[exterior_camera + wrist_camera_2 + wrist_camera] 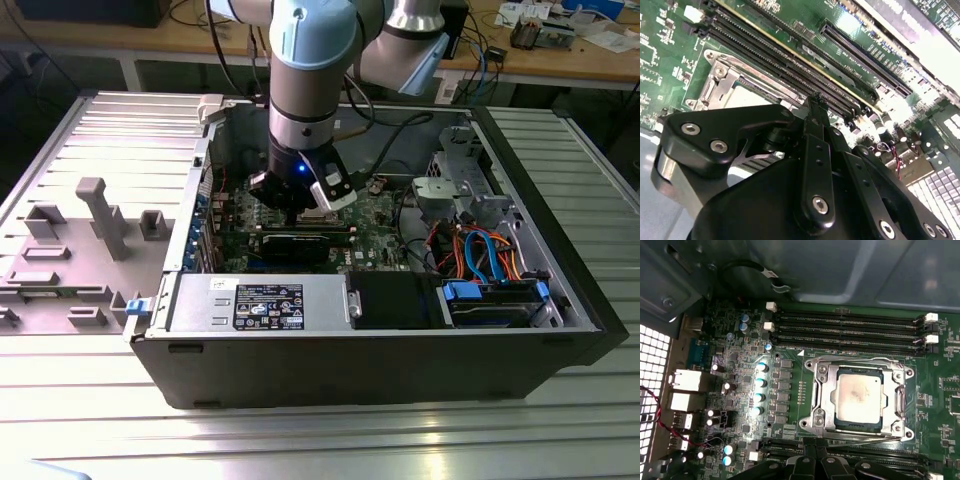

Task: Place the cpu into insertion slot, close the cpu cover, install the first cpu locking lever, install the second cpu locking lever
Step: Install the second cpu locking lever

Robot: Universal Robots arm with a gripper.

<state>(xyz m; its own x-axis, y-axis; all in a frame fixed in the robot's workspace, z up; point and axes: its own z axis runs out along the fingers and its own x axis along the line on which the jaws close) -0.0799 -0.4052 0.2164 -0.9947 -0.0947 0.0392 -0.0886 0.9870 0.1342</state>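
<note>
The cpu (859, 399) sits in the insertion slot (826, 401) under the cpu cover (859, 367) in the first wrist view; exterior view shows the tool (300, 205) above the motherboard (375, 215), its grip unclear, case on a ribbed metal bench (300, 440)

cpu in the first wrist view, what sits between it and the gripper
In the first wrist view, the silver cpu cover frame edge and a row of black memory slots lie between the cpu and the gripper.

Even room light, local glare.
Blown-out highlights are seen on the motherboard (790, 30) in the second wrist view; the gripper (812, 107) is rendered dark and soft.
</note>
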